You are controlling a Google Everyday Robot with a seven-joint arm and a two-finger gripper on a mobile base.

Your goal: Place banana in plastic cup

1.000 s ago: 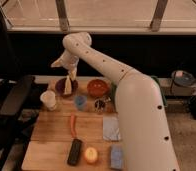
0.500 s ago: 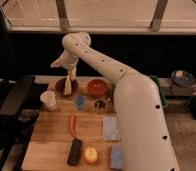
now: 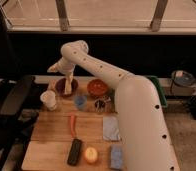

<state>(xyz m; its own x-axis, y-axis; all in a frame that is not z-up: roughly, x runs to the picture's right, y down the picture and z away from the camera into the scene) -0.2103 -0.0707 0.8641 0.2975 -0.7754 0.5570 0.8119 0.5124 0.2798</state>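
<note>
Now | hand [image 3: 67, 90] over dark bowl [image 3: 75, 84] | wooden table [image 3: 50, 136] | window [image 3: 106, 12] behind

Dim, warm light; tool [image 3: 67, 89] over far-left bowl [image 3: 75, 85].

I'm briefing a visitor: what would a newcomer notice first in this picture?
The big white robot arm dominates, arching from the right over the wooden table, its gripper well above the dark bowl at the back left. Next come the red-orange bowl beside it and the yellow-orange fruit near the front edge.
</note>
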